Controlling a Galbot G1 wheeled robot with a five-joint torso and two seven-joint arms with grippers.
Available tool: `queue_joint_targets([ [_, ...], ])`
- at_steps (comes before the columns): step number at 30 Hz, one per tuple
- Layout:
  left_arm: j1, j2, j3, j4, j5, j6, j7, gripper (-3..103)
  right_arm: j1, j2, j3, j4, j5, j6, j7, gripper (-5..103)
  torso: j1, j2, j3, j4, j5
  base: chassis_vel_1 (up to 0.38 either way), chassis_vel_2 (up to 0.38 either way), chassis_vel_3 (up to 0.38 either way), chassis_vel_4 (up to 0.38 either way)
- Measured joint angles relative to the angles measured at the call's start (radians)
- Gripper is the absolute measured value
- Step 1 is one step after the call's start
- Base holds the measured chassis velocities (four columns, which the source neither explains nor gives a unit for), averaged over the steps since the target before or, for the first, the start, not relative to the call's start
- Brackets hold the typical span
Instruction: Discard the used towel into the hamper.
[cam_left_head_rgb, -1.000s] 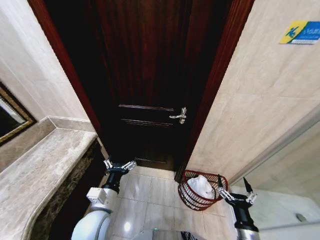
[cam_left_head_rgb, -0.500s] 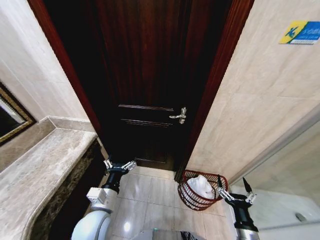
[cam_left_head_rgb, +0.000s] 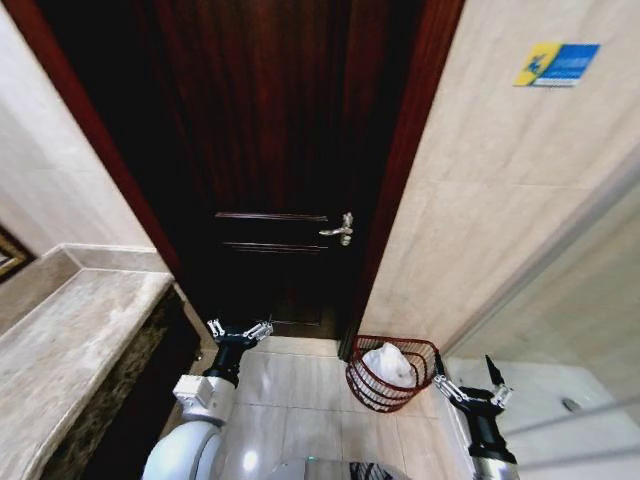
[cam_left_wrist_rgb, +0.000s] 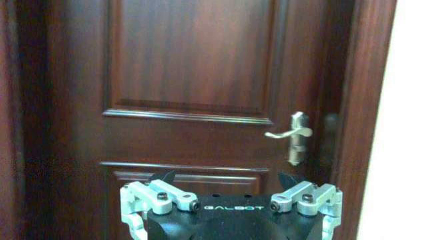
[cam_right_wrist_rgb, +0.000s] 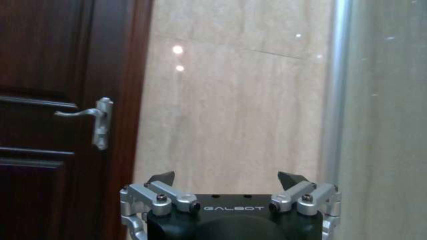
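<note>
The hamper (cam_left_head_rgb: 368, 388), a dark reddish-brown wire basket, stands on the tiled floor by the door frame at the lower right of the head view. A crumpled white towel (cam_left_head_rgb: 388, 362) lies inside it. My right gripper (cam_left_head_rgb: 470, 385) hangs just right of the hamper's rim, open and empty; its fingers (cam_right_wrist_rgb: 160, 179) face the beige wall in the right wrist view. My left gripper (cam_left_head_rgb: 238, 330) is held low at the left, in front of the door, also open and empty. In the left wrist view, that gripper (cam_left_wrist_rgb: 227, 178) points at the door.
A dark wooden door (cam_left_head_rgb: 270, 150) with a silver lever handle (cam_left_head_rgb: 338, 229) stands shut straight ahead. A marble counter (cam_left_head_rgb: 70, 350) runs along the left. Beige tiled wall (cam_left_head_rgb: 500, 200) and a glass screen with a metal rail (cam_right_wrist_rgb: 337, 90) bound the right side.
The whole head picture has shifted left and slightly up, so the camera has turned. Both arms hold the same pose. The towel stays in the hamper.
</note>
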Motion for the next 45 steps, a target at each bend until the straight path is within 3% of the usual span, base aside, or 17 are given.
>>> queue_joint_targets([
  [45, 0.000, 0.000, 0.000, 0.000, 0.000, 0.000, 0.000, 100, 0.000, 0.000, 0.000, -0.001, 0.001, 0.000, 0.000, 100, 0.000, 0.000, 0.000, -0.0001, -0.0001, -0.120, -0.120, -0.118, -0.124],
])
